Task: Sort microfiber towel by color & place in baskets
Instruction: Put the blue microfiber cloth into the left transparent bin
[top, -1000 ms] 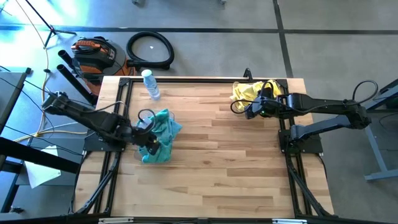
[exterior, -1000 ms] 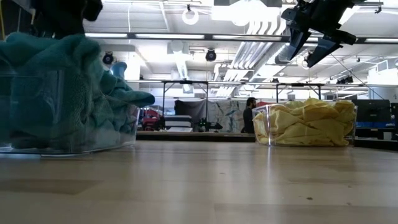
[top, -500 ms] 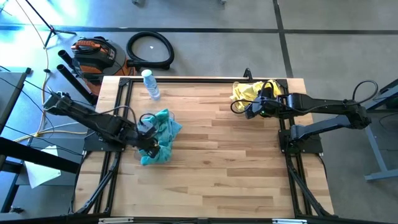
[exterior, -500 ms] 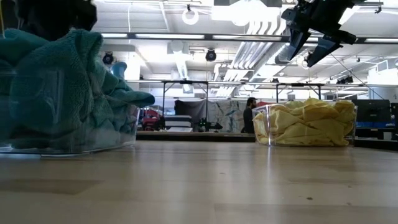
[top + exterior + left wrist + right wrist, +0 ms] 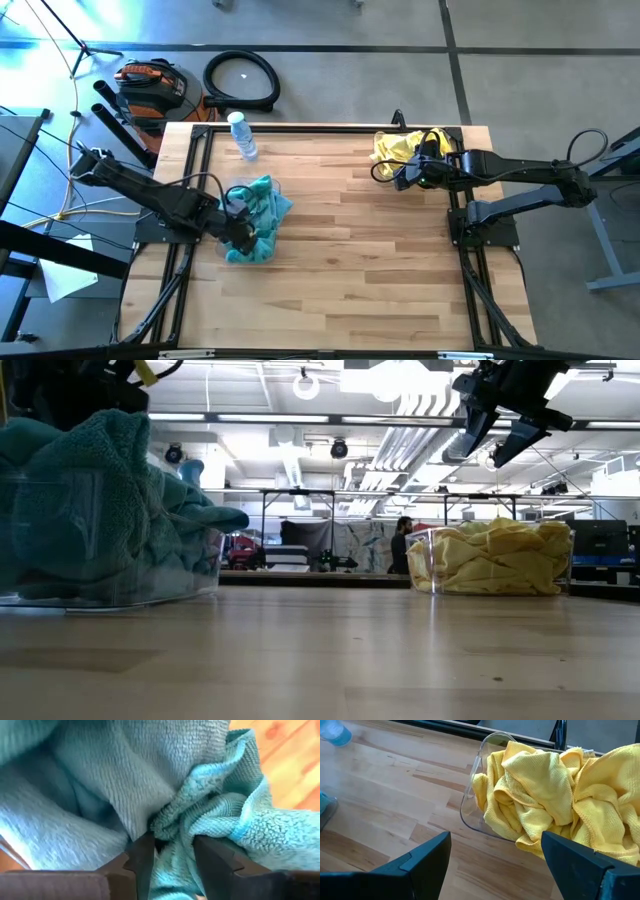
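Teal microfiber towels (image 5: 258, 215) fill the left basket (image 5: 110, 595) on the left half of the wooden table (image 5: 350, 260), heaped above the clear rim, one corner flopping out over the side toward the table's middle. Right on top of that heap sits the left gripper (image 5: 236, 230); in its wrist view the two dark fingers (image 5: 142, 857) stand a little apart with a bunched fold of teal cloth between them, and I can't tell whether they're pinching it or have let it loose. Toward the back edge, a clear water bottle (image 5: 241, 135) stands on the wood, apart from the teal pile. Moving across the bare middle of the table to the far right corner: the right basket (image 5: 472, 812) holds the yellow towels (image 5: 545, 795), crumpled and piled above its rim. Above and just beside it hovers the right gripper (image 5: 402, 175), fingers spread wide, nothing in them.
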